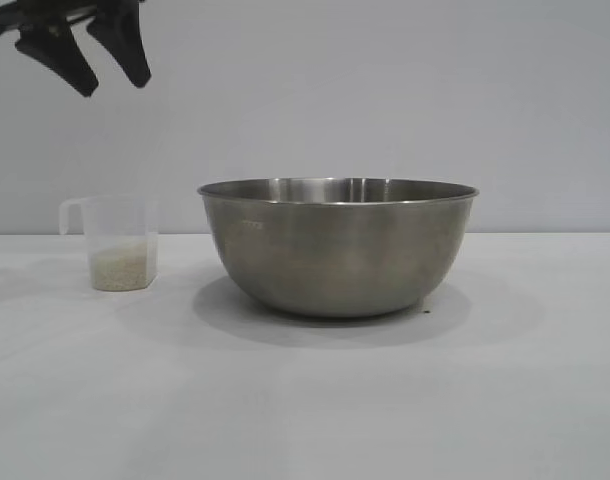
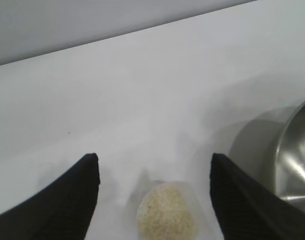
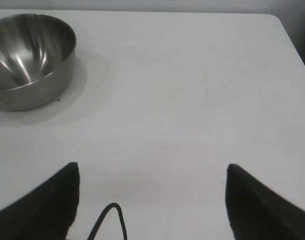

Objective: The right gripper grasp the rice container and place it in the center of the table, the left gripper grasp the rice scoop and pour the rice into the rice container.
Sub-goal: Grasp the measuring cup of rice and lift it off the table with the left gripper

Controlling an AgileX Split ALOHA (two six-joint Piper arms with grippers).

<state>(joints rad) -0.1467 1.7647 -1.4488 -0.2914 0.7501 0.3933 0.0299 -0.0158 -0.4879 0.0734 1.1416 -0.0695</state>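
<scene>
Above the rice scoop (image 1: 122,256), left tool (image 1: 93,58) spread wide; grains (image 2: 167,217) only overhead.

The rice scoop (image 1: 118,243), a clear plastic cup with a side handle, is standing upright directly below the wide-open left pincer (image 1: 98,62), holding rice (image 2: 167,216). The rice container (image 1: 337,243), a steel bowl, is sitting upright beside it, well clear of the right pincer (image 3: 151,172).

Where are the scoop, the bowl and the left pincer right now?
scoop (image 1: 120,245): exterior view, on its clear side wall above the rice.
bowl (image 1: 337,255): exterior view, middle of its steel outer wall.
left pincer (image 1: 93,55): exterior view, the gap between its two open fingertips, above the scoop.
</scene>
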